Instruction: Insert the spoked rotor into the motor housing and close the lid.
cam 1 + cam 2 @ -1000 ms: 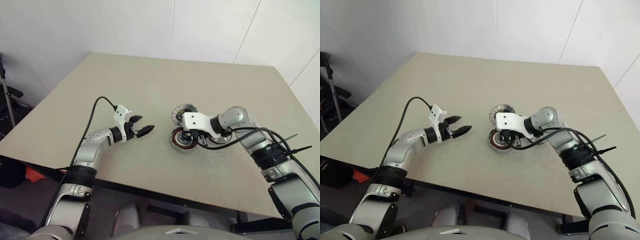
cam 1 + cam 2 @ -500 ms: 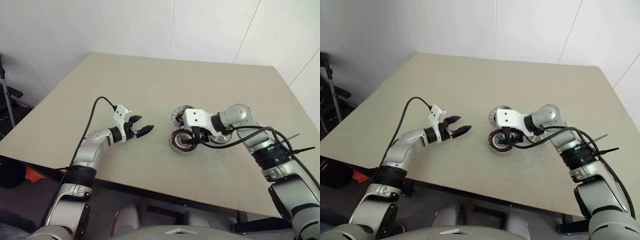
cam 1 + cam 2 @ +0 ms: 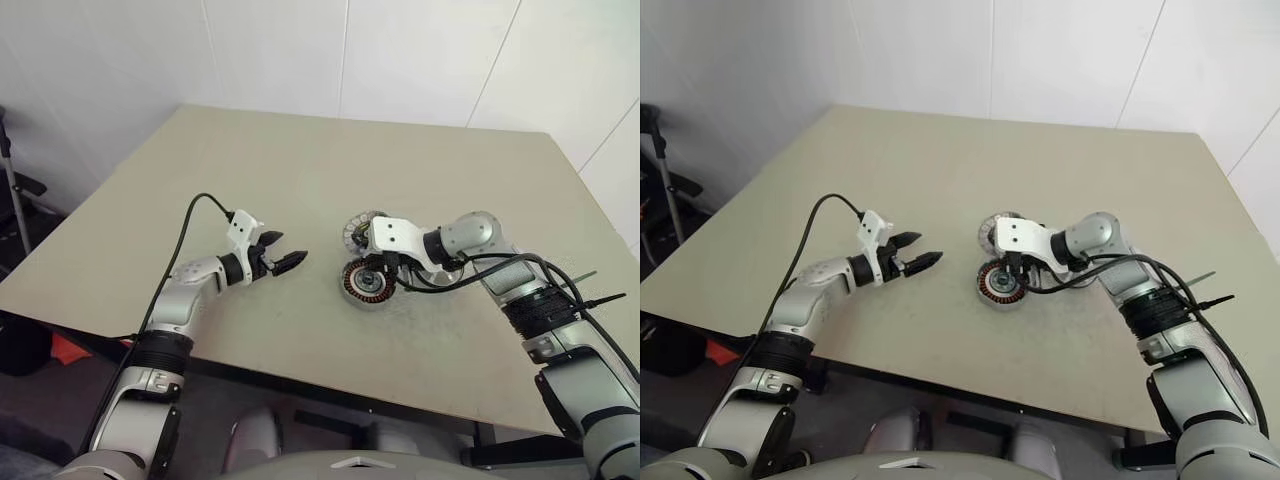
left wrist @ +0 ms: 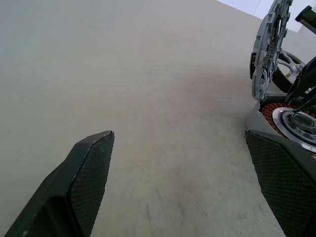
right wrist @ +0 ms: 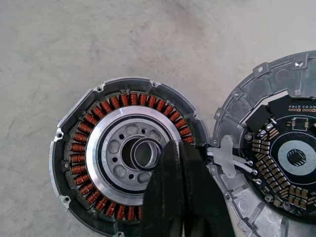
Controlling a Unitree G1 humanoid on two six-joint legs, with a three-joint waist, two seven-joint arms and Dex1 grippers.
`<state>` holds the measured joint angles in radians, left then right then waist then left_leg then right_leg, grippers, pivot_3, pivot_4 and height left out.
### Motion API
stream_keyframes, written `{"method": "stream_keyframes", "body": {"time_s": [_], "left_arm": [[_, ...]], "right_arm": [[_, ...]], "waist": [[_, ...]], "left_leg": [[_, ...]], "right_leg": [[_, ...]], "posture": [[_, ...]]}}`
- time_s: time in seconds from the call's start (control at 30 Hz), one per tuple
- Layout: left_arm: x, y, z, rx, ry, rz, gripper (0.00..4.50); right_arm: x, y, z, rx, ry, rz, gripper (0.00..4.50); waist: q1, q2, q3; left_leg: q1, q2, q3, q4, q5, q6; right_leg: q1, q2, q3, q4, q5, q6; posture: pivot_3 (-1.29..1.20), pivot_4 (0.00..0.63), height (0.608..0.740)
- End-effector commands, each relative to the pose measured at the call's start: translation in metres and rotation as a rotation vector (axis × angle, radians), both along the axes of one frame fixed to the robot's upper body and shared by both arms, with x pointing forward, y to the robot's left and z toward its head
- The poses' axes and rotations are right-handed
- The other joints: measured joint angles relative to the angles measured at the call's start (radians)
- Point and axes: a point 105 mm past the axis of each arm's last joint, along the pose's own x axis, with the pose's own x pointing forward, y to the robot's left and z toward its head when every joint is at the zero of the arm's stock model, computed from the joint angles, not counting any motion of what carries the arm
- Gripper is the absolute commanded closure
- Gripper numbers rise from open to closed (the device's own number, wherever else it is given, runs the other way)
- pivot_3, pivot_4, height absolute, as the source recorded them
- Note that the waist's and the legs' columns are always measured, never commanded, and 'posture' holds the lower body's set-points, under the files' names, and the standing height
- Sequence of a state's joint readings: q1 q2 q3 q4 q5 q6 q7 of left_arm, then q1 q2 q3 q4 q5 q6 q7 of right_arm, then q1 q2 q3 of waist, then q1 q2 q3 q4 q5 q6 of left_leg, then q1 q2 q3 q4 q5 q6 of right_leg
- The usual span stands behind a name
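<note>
1. head view: beige table [image 3: 300, 180] against white walls. the left gripper [image 3: 287, 262] floats just above the tabletop, fingers spread wide with nothing in them, aimed across at the motor parts but well short of them.
2. same view: the motor housing [image 3: 362, 284] lies flat on the table, copper windings facing up. the lid [image 3: 357, 229] is swung open on the far side of it and touches it at the edge. the right gripper [image 3: 382, 271] comes down over the housing from the right.
3. left wrist view: the two dark fingers [image 4: 81, 185] stand far apart with bare table between them. the lid [image 4: 268, 49] stands tilted up nearly on edge, and the housing [image 4: 291, 118] with its copper ring and silver centre sits right below it.
4. right wrist view: looking straight down on the housing [image 5: 74, 163], ring of copper coils around a silver hub with a dark hole in the middle. the right gripper's fingers [image 5: 170, 190] are pressed together, empty, with their tips over the hub's inner edge.
5. same view: the lid [image 5: 291, 158] lies open just beside the housing with its circuit board side showing, joined to it by a small hinge tab and wires.
6. can't tell for sure where the spoked rotor is.
</note>
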<state>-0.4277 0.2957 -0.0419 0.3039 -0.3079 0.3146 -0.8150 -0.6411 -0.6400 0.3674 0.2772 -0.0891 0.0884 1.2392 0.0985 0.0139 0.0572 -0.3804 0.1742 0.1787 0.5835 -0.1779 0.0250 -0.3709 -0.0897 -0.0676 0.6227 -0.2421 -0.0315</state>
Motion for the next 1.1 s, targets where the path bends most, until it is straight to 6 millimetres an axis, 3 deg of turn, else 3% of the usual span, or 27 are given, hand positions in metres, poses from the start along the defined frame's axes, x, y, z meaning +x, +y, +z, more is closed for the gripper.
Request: {"method": "stream_keyframes", "body": {"time_s": [0.03, 0.77, 1.1], "left_arm": [[0.004, 0.0, 0.014, 0.001, -0.056, -0.001, 0.0], [0.005, 0.002, 0.014, 0.003, -0.058, 0.005, 0.0], [0.005, 0.002, 0.013, 0.007, -0.056, 0.001, 0.0]], "right_arm": [[0.007, 0.003, 0.009, -0.007, -0.056, 0.016, 4.47], [-0.005, 0.004, 0.007, -0.005, -0.045, 0.04, 4.47], [0.0, 0.004, 0.027, 0.031, -0.097, 0.006, 4.47]], "waist": [[0.0, 0.0, 0.0], [0.0, 0.0, 0.0], [0.0, 0.0, 0.0]], "left_leg": [[0.0, 0.0, 0.0, 0.0, 0.0, 0.0], [0.0, 0.0, 0.0, 0.0, 0.0, 0.0], [0.0, 0.0, 0.0, 0.0, 0.0, 0.0]], "right_leg": [[0.0, 0.0, 0.0, 0.0, 0.0, 0.0], [0.0, 0.0, 0.0, 0.0, 0.0, 0.0], [0.0, 0.0, 0.0, 0.0, 0.0, 0.0]], "posture": [[0.0, 0.0, 0.74], [0.0, 0.0, 0.74], [0.0, 0.0, 0.74]]}}
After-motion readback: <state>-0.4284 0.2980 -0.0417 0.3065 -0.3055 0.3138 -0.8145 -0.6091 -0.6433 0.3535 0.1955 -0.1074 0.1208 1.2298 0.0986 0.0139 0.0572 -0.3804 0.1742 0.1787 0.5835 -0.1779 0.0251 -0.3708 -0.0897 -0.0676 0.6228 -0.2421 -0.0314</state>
